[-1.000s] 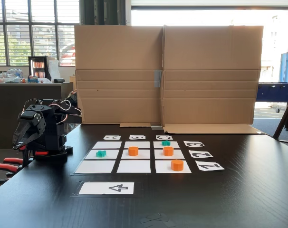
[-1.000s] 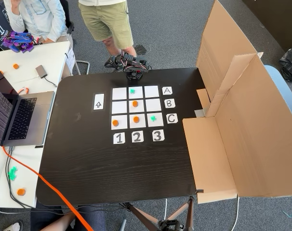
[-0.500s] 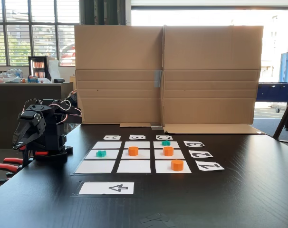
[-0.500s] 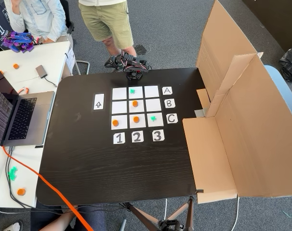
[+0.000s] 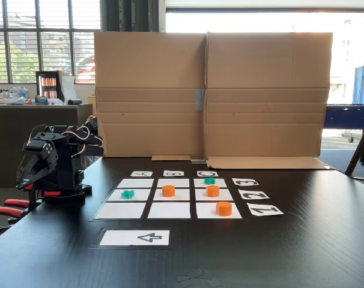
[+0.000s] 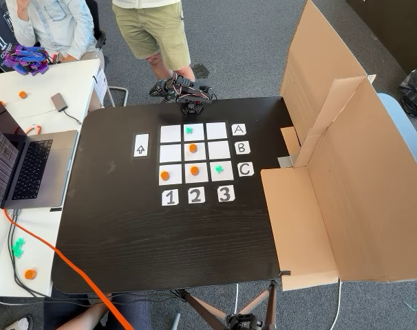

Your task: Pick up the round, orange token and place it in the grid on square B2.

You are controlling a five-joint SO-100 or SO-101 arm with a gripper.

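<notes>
Dark wood-grain table [image 5: 326,240] fills the foreground of a fixed view, backed by a tall folded cardboard screen [image 5: 212,90] with bright windows behind it. On the table a grid [image 5: 169,198] of nine white squares is laid out, edged by letter cards and number cards, and an arrow card [image 5: 136,237] lies apart from it, nearer the camera. The arm [image 5: 53,165] is seen folded down at the table's left edge in that view, well apart from the grid; its gripper [image 5: 33,171] is tucked low against the body, and whether the claw is apart or together cannot be told, since it appears only as a dark mass. Three orange tokens are seen on the grid. One token [image 6: 193,148] rests on the centre square [image 6: 188,152], in row B and column 2 as read from the cards in the fixed view from above; in the low fixed view it is the orange one [image 5: 168,191] left of the other two. A second orange token [image 6: 193,170] sits on the square in row C, column 2, and a third [image 6: 165,175] on row C, column 1. Two teal tokens are also placed on the grid, one [image 6: 188,130] in row A and one [image 6: 219,168] in row C, column 3. A laptop [image 6: 19,161] stands on a white side table, and a person in shorts [image 6: 150,27] stands behind the arm.
</notes>
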